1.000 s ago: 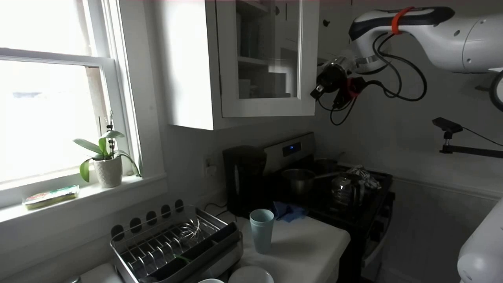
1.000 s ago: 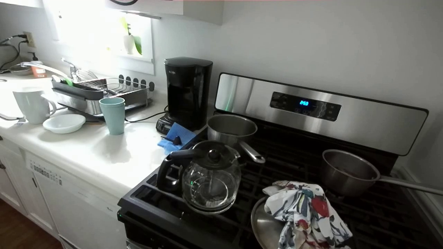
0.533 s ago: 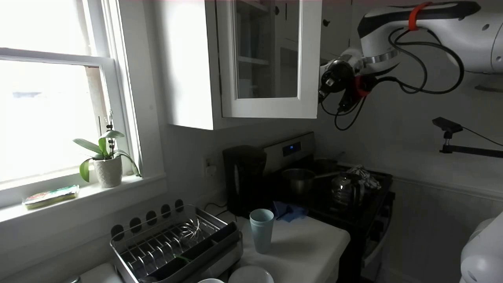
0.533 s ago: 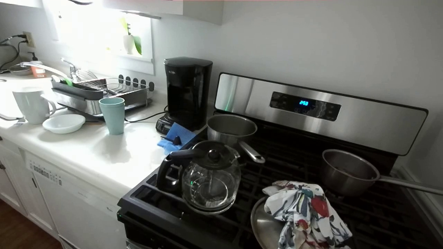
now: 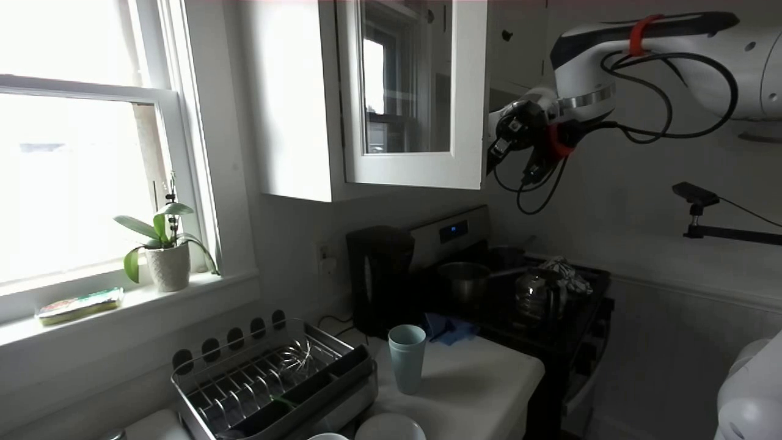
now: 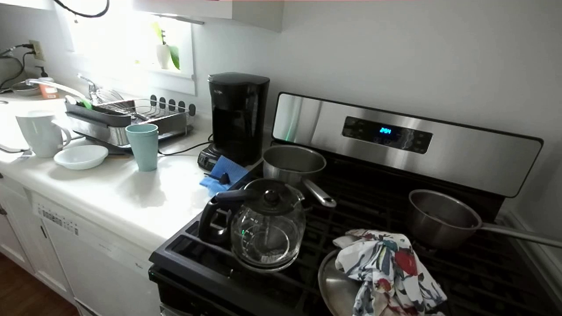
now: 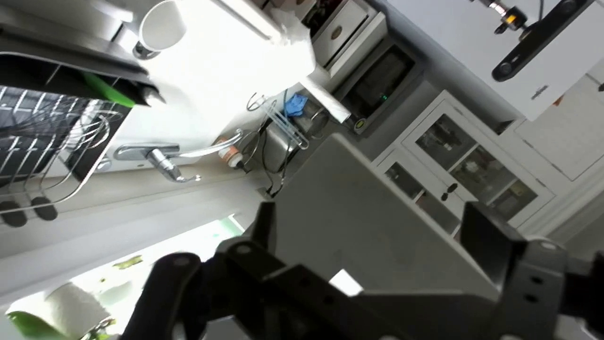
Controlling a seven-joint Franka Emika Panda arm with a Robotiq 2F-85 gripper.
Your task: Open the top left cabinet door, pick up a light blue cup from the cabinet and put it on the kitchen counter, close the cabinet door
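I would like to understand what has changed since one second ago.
In an exterior view, the cabinet door has swung further open, its free edge coming towards the camera, and the robot arm has shifted right overall. The gripper is open; no grasp or release is visible. The coffee pot and dish rack stayed in place.

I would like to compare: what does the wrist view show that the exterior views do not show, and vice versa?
Only the wrist view: a white cupboard with two glass doors and a dark-windowed appliance, perhaps a microwave.

Only the exterior views: the stove, coffee maker and glass carafe; also, in an exterior view, the top left cabinet door, standing open.

Shared: the dish rack, the potted plant, and the open gripper, partly visible in an exterior view.
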